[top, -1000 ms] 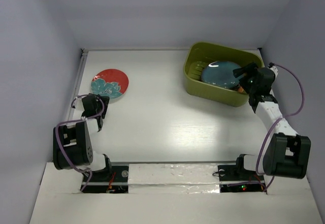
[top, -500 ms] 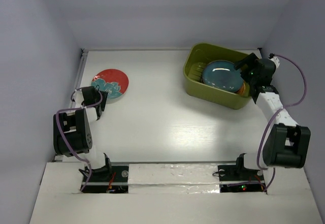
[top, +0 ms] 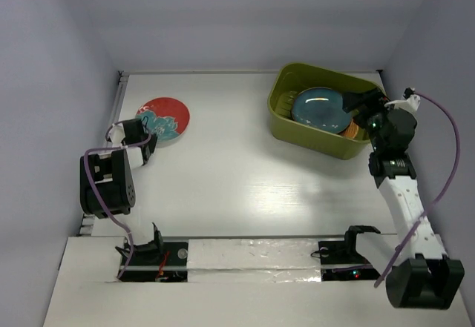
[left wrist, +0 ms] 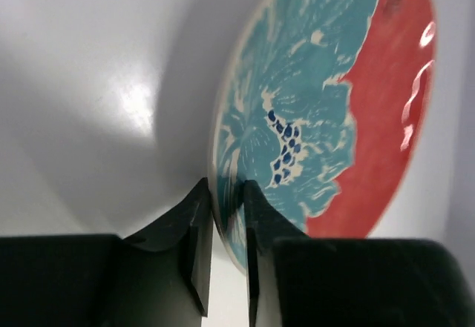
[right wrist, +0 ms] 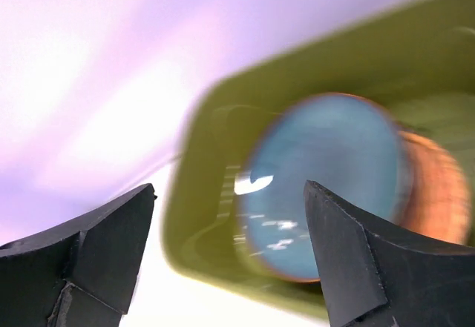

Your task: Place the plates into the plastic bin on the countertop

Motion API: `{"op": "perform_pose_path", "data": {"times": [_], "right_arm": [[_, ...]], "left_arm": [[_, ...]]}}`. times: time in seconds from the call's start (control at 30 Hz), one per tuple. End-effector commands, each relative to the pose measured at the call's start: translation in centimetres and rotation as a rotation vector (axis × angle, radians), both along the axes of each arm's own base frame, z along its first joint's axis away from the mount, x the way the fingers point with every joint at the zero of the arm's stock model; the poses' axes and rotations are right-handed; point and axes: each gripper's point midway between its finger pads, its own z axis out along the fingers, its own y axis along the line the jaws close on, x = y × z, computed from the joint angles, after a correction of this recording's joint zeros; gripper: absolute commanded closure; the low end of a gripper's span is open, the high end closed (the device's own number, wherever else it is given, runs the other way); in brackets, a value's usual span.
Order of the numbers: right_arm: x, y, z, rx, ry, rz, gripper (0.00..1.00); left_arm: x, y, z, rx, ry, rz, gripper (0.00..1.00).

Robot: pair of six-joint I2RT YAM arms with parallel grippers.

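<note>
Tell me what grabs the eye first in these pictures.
A red plate with a teal flower sits at far left, its near rim pinched by the left gripper. At far right, an olive-green bin holds a teal plate over an orange plate, the right gripper open at its right end.

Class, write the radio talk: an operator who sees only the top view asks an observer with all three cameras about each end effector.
Operator: From above, the left end effector hides the red plate's near edge. Has it got the rim?
Observer: Yes. The left wrist view shows its fingers pinching the rim, one on each side.
Operator: And the right end effector, above the bin: is anything in it?
Observer: No. The right wrist view shows it wide open and empty, with the blue plate lying in the bin beyond.
</note>
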Motion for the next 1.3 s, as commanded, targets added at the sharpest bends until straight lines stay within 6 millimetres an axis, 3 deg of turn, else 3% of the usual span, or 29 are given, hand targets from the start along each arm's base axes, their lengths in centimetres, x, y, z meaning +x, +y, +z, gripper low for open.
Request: {"op": "perform_pose_path", "data": {"times": [0.0,0.07,0.1,0.13,0.23,0.27,0.33,0.37,0.43,0.47,0.5,0.53,0.57,0.6,0.63,0.67,0.73,0.77,0.93,1.03,1.17,1.27], "right_arm": [[-2.4,2.8,2.3,-0.007,-0.112,0.108,0.14],[-3.5,3.9,2.4,-0.008,-0.124,0.148,0.19],[-4.1,4.5,1.9,-0.003,-0.126,0.171,0.26],[-5.3,6.3,2.9,-0.001,-0.174,0.247,0.35],[-6.8,10.0,2.1,0.025,-0.177,0.379,0.96],[-7.9,13.0,1.8,0.035,-0.173,0.479,1.00],[-8.6,15.8,0.8,0.069,-0.167,0.552,1.00],[-9.6,18.6,-0.1,0.092,-0.146,0.631,1.00],[-10.1,20.7,-0.4,0.152,-0.160,0.657,0.97],[-10.0,22.0,-2.4,0.155,-0.107,0.673,0.84],[-11.1,24.2,-3.0,0.160,-0.087,0.730,0.73],[-11.0,25.1,-3.3,0.165,-0.079,0.730,0.62],[-11.0,26.1,-3.7,0.168,-0.065,0.729,0.40],[-10.8,27.4,-5.3,0.162,-0.022,0.737,0.30],[-11.3,28.8,-5.4,0.169,-0.018,0.746,0.22],[-11.3,29.5,-6.0,0.170,-0.003,0.749,0.09],[-10.6,30.8,-7.8,0.171,0.044,0.744,0.03],[-10.3,31.1,-8.3,0.176,0.057,0.739,0.00],[-9.0,32.4,-11.3,0.177,0.117,0.721,0.00],[-8.5,33.2,-11.9,0.174,0.135,0.726,0.00],[-7.9,34.2,-14.4,0.173,0.190,0.729,0.00],[-8.1,35.1,-14.0,0.206,0.166,0.771,0.00]], "left_arm": [[1.7,-0.1,1.2,0.015,-0.034,-0.034,0.94],[1.7,-0.3,1.5,0.014,-0.060,-0.039,1.00],[1.6,-0.3,1.6,0.012,-0.072,-0.038,1.00],[0.9,-0.5,1.6,0.005,-0.079,-0.031,1.00],[0.0,-0.9,2.6,-0.012,-0.148,-0.028,1.00],[0.2,-1.4,3.3,-0.029,-0.199,-0.042,1.00],[-1.0,-3.2,4.2,-0.074,-0.259,-0.083,1.00],[-0.9,-3.9,5.5,-0.105,-0.323,-0.101,1.00],[-2.2,-4.9,6.5,-0.123,-0.370,-0.131,1.00],[-2.5,-5.7,7.0,-0.121,-0.393,-0.161,1.00],[-3.0,-6.3,7.5,-0.119,-0.411,-0.185,1.00],[-3.9,-6.5,8.2,-0.110,-0.440,-0.197,1.00],[-4.6,-7.9,8.6,-0.119,-0.453,-0.245,1.00],[-5.1,-8.2,9.2,-0.111,-0.476,-0.267,1.00],[-6.1,-9.0,10.3,-0.105,-0.518,-0.304,1.00],[-6.8,-9.3,10.1,-0.108,-0.508,-0.324,1.00],[-8.4,-10.5,11.8,-0.086,-0.573,-0.385,1.00],[-9.2,-10.9,11.4,-0.095,-0.555,-0.407,1.00],[-12.5,-12.9,13.8,-0.100,-0.643,-0.524,1.00],[-14.0,-14.0,14.7,-0.127,-0.673,-0.586,1.00],[-15.6,-15.7,16.5,-0.189,-0.718,-0.671,1.00],[-16.5,-16.5,17.9,-0.212,-0.749,-0.721,1.00]]}}
